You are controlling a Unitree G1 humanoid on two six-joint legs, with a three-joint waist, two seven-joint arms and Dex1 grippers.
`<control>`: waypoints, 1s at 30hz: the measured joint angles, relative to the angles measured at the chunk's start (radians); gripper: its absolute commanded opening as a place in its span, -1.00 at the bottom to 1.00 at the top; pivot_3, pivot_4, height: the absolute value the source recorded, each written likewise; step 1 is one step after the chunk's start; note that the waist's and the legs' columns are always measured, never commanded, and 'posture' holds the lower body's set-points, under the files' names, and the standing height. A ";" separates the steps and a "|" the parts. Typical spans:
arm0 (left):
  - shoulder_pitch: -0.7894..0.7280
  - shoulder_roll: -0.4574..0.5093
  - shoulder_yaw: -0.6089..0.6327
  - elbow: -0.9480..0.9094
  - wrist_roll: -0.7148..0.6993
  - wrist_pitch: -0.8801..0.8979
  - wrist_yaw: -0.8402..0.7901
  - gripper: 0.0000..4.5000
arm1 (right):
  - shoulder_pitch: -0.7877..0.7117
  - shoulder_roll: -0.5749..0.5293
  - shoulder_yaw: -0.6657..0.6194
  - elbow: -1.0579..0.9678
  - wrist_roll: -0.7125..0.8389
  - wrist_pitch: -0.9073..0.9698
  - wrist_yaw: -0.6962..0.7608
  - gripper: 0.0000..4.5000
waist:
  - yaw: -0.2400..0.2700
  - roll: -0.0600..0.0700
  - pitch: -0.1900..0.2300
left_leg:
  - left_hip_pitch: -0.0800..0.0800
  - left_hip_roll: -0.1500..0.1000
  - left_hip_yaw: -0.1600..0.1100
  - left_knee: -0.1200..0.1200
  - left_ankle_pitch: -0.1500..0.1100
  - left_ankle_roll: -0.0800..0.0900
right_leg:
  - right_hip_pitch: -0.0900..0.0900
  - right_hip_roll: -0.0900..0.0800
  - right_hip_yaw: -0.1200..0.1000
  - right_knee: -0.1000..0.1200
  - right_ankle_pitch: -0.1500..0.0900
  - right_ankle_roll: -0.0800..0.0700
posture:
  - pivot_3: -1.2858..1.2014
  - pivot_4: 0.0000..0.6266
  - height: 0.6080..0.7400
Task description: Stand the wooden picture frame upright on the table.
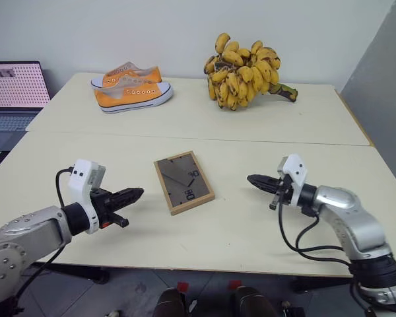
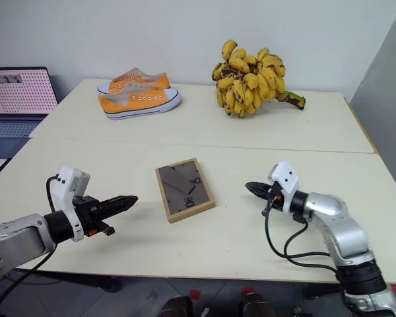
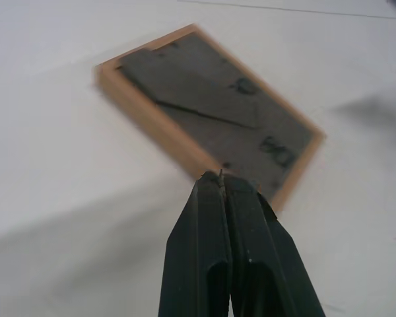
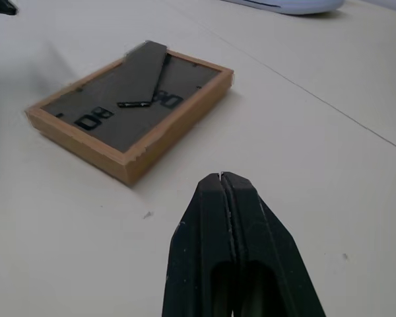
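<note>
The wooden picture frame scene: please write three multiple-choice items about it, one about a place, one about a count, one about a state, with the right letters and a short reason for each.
1. Where does the wooden picture frame lie?
A. between the two grippers
B. beside the bananas
C. on top of the shoes

2. How many orange shoes are on the table?
A. one
B. two
C. four

3. How is the frame lying?
A. upright on its prop leg
B. flat, dark back panel up
C. flat, picture side up

Answers:
1 A: the left gripper and the right gripper stand on either side of it, both apart from it, while the bananas are far behind it.
2 B: a pair sits at the far left of the table.
3 B: the dark grey back faces up, with the prop leg folded flat on it.
</note>
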 measured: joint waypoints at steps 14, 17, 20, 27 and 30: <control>-0.385 -0.182 -0.254 0.527 0.421 -0.312 -0.122 -0.99 | -0.090 0.215 0.101 0.262 -0.176 -0.192 -0.125 -1.00 | 0.008 -0.001 -0.001 | 0.000 0.000 -0.001 0.000 0.001 -0.001 | -0.001 0.000 -0.002 0.005 0.000 0.000 | 0.03 -0.52 1.00; -0.420 -0.241 -0.318 0.577 0.476 -0.342 -0.163 -0.99 | -0.090 0.235 0.110 0.298 -0.193 -0.206 -0.138 -1.00 | 0.008 -0.001 -0.001 | -0.001 -0.001 -0.001 0.000 0.000 -0.001 | -0.001 0.000 -0.001 0.005 0.000 0.000 | 0.03 -0.52 1.00; -0.429 -0.277 -0.350 0.599 0.518 -0.357 -0.187 -0.99 | -0.089 0.237 0.109 0.300 -0.194 -0.207 -0.141 -1.00 | 0.008 -0.001 -0.001 | 0.000 0.000 -0.001 0.000 0.000 -0.001 | -0.001 0.000 -0.002 0.005 0.000 0.000 | 0.03 -0.52 1.00; -0.492 -0.368 -0.412 0.630 0.584 -0.373 -0.234 -0.99 | -0.076 0.229 0.099 0.279 -0.193 -0.202 -0.156 -1.00 | 0.022 -0.001 -0.001 | 0.000 -0.001 -0.002 0.002 0.001 -0.001 | 0.000 0.000 -0.003 0.005 0.000 0.000 | 0.03 -0.52 1.00; -0.513 -0.395 -0.434 0.643 0.605 -0.377 -0.259 -0.99 | -0.064 0.219 0.081 0.258 -0.192 -0.194 -0.161 -1.00 | 0.024 -0.001 -0.001 | -0.001 -0.001 -0.002 0.002 0.001 -0.001 | 0.000 0.000 -0.003 0.005 0.000 0.000 | 0.03 -0.52 1.00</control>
